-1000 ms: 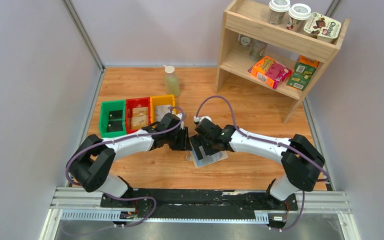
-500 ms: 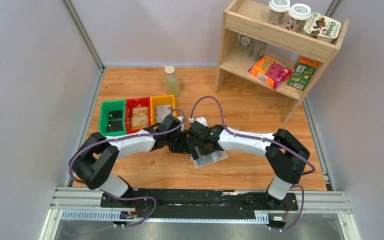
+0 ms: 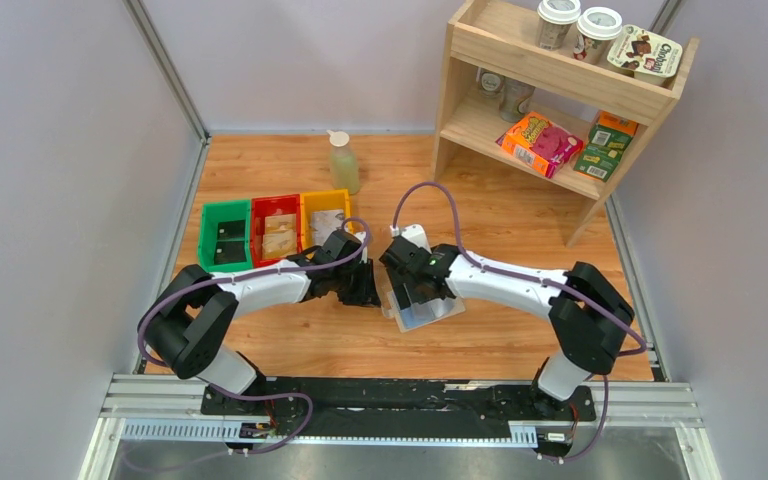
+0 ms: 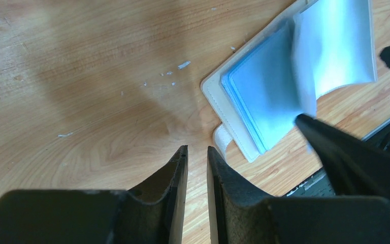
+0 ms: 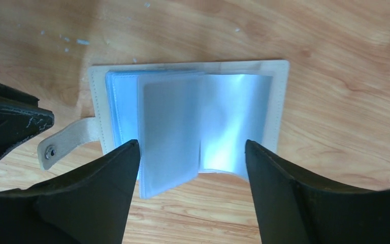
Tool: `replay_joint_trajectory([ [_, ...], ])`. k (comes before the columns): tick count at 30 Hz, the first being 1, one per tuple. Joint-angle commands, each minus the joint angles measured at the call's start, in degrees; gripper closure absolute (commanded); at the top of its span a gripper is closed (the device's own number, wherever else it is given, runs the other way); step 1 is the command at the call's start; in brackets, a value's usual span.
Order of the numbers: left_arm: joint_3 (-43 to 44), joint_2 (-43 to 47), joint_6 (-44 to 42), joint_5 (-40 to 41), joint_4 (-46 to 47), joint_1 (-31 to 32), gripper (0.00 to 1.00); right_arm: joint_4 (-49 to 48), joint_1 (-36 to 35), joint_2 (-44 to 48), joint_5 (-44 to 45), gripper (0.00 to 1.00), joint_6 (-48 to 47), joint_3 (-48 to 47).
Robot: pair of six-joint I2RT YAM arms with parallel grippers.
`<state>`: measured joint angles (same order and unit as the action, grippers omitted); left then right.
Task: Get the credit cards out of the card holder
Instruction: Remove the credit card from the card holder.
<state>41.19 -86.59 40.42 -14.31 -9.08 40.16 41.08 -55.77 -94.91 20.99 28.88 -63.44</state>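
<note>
The card holder [image 3: 432, 312] lies open on the table, beige rim outside and pale blue-grey sleeves inside. It also shows in the left wrist view [image 4: 264, 96] and in the right wrist view [image 5: 233, 101], with one sleeve leaf standing up and its clasp tab [image 5: 61, 146] at the left. No card shows in its sleeves. My right gripper [image 5: 192, 145] is open wide just above the holder's near edge and holds nothing. My left gripper [image 4: 197, 150] has its jaws almost together and empty, just left of the tab. Black [image 3: 228, 243], tan [image 3: 280, 238] and silvery [image 3: 322, 224] credit cards lie in the bins.
Green [image 3: 207, 238], red [image 3: 257, 225] and yellow [image 3: 344, 199] bins stand in a row left of the grippers. A bottle [image 3: 342, 162] stands behind them. A wooden shelf [image 3: 560, 85] with cups and boxes is at the back right.
My right gripper swung left, then back to the right over the holder. The holder has shifted slightly to the right. The left arm has barely moved.
</note>
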Motion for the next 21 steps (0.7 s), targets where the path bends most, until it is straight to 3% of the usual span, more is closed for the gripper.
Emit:
replay_joint_trajectory([
  [1,0.1,0.6,0.1,-0.5,1.2,0.2,0.72,1.6,2.8,4.9,4.8,0.25,0.1,-1.3],
  [7,0.3,1.1,0.1,-0.5,1.2,0.2,0.72,1.7,7.7,7.5,4.3,0.34,-0.8,1.8],
  [18,1.8,1.5,0.9,-2.6,2.2,0.2,0.72,-2.7,12.4,12.8,-4.2,0.28,-4.5,6.1],
  [21,3.1,1.4,1.9,-4.2,3.5,0.3,0.72,-6.0,13.0,13.8,-9.5,0.37,-6.0,7.4],
])
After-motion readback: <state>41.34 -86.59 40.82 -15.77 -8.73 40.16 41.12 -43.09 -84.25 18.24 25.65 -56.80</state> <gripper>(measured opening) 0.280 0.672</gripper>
